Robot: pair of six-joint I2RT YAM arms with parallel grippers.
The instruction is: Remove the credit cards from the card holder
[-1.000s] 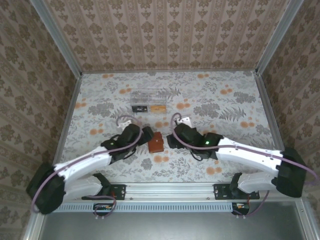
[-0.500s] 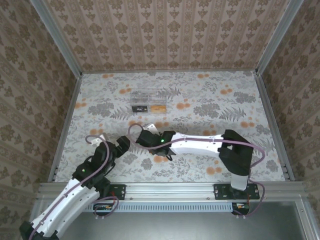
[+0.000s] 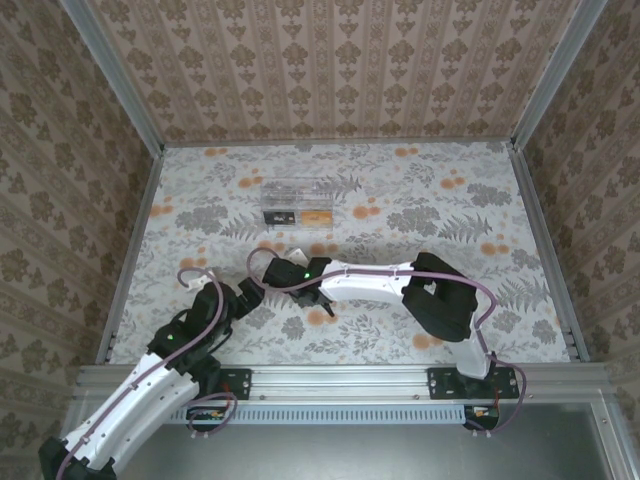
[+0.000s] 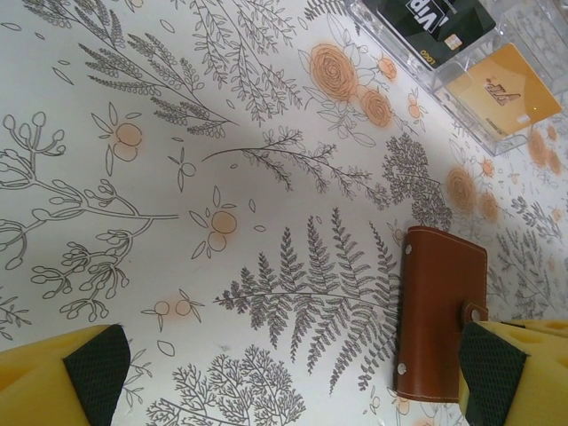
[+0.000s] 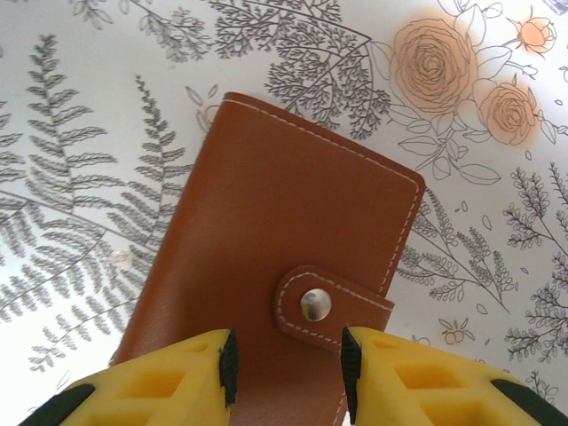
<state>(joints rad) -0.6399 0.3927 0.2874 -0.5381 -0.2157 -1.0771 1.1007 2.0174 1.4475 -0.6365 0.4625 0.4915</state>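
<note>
The card holder (image 5: 266,195) is a rust-brown leather wallet lying flat on the floral table, its tab snapped shut, so any credit cards inside are hidden. My right gripper (image 5: 288,355) hangs just over its near end, the jaws partly open with the snap tab (image 5: 316,305) in the gap between the pads. In the top view the right gripper (image 3: 315,295) covers most of the holder. My left gripper (image 4: 284,382) is wide open with bare table between its fingers, and the card holder (image 4: 439,311) lies beside its right finger. The left gripper (image 3: 248,295) sits left of the holder.
A clear plastic box (image 3: 297,205) stands farther back, with a black card (image 4: 435,27) and a yellow card (image 4: 510,89) in it. Metal rails edge the table. Open floral tabletop stretches to the left and to the far right.
The left arm has pulled back toward the near left corner. The right arm has swung left over the card holder and its jaws have narrowed.
</note>
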